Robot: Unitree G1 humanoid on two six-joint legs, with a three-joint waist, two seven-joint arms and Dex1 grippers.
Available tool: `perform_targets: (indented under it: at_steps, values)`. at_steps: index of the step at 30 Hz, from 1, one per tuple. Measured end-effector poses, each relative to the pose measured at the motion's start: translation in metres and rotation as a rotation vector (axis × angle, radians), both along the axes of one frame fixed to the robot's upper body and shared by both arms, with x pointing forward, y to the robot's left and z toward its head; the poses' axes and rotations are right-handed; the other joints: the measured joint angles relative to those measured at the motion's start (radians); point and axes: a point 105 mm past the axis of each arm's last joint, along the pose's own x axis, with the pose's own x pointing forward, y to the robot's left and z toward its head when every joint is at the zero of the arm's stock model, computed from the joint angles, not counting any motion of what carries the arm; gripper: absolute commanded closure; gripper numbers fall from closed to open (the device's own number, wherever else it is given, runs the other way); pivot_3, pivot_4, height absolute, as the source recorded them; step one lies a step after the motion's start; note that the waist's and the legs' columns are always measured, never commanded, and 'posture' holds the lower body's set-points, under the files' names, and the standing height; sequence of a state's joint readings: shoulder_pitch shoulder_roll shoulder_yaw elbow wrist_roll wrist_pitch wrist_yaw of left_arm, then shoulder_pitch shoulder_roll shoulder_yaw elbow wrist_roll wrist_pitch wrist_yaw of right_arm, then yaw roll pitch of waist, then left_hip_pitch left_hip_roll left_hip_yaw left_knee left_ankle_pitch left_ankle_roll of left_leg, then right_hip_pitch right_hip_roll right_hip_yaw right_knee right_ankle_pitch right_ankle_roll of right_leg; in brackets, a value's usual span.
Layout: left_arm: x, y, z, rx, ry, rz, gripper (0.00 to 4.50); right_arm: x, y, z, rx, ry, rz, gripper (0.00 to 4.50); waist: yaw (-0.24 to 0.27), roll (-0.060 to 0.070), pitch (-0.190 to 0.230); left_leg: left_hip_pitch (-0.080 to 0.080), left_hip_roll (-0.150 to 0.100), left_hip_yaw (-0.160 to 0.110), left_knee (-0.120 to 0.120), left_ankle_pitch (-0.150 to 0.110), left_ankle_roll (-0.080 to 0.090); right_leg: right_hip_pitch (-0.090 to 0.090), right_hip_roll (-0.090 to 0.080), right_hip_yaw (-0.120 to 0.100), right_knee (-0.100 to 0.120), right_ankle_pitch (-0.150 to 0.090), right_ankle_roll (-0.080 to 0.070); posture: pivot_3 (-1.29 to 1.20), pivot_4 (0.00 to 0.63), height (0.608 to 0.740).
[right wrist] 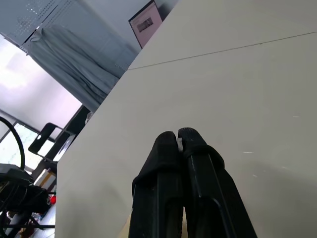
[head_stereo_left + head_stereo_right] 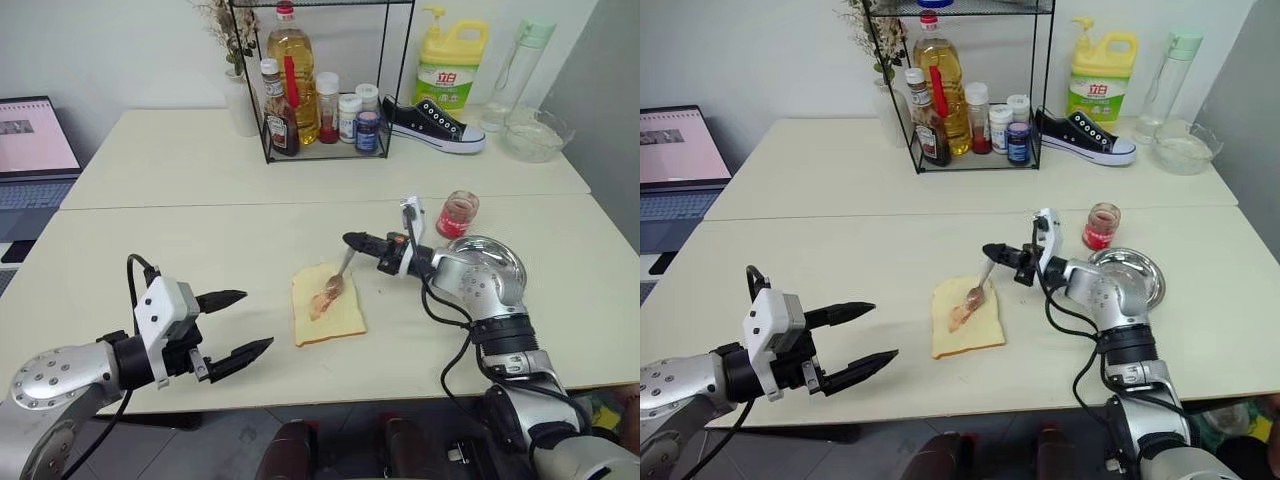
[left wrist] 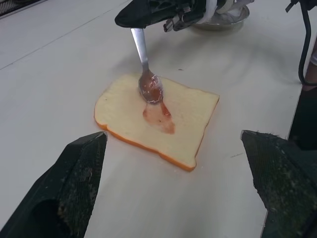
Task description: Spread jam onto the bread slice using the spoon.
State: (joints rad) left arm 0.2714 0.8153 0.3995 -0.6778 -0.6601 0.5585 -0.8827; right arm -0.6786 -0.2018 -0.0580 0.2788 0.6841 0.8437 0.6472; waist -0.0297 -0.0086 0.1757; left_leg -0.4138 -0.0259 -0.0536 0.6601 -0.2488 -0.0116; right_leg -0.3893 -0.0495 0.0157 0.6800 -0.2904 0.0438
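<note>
Spoon [image 3: 146, 69] handle top hidden in R gripper [image 2: 352, 241]; prob. clamped.

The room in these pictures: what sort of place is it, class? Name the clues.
Probably an office or lab set up as a kitchen: plain tables, a laptop, a rack of sauces, a shoe.

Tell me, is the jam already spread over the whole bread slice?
No. The jam is just a narrow streak near the middle of the bread slice; the spoon bowl rests at one end of it.
</note>
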Motion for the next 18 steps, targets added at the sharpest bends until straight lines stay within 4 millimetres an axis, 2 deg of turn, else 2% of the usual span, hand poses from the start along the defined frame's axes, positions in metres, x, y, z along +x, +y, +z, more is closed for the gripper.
perform_targets:
  at_steps: [3, 9, 15, 18]
  values:
    - [0.001, 0.000, 0.000, 0.000, -0.002, -0.001, 0.00, -0.003, -0.003, 0.003, 0.044, 0.041, 0.013, 4.48, 0.000, 0.000, 0.000, 0.000, 0.000, 0.000, 0.000, 0.000, 0.000, 0.000, 0.000, 0.000, 0.000, 0.000, 0.000, 0.00, 0.150, 0.740]
    - [0.001, 0.000, 0.001, 0.000, -0.005, -0.003, 0.00, -0.019, 0.009, 0.017, 0.118, 0.062, 0.108, 4.48, 0.000, 0.000, 0.000, 0.000, 0.000, 0.000, 0.000, 0.000, 0.000, 0.000, 0.000, 0.001, 0.000, 0.000, 0.000, 0.00, 0.150, 0.740]
    - [0.001, 0.000, 0.001, 0.001, -0.002, -0.003, 0.00, -0.036, 0.020, -0.013, 0.072, 0.133, 0.170, 4.48, 0.000, 0.000, 0.000, 0.000, 0.000, 0.000, 0.000, 0.000, 0.000, 0.000, 0.000, 0.000, 0.000, 0.000, 0.000, 0.00, 0.150, 0.740]
    - [-0.001, 0.000, -0.001, 0.001, 0.006, -0.001, 0.00, -0.035, 0.020, -0.021, 0.042, 0.131, 0.162, 4.48, 0.000, 0.000, 0.000, 0.000, 0.000, 0.000, 0.000, 0.000, 0.000, 0.000, 0.000, 0.000, 0.000, 0.000, 0.000, 0.00, 0.150, 0.740]
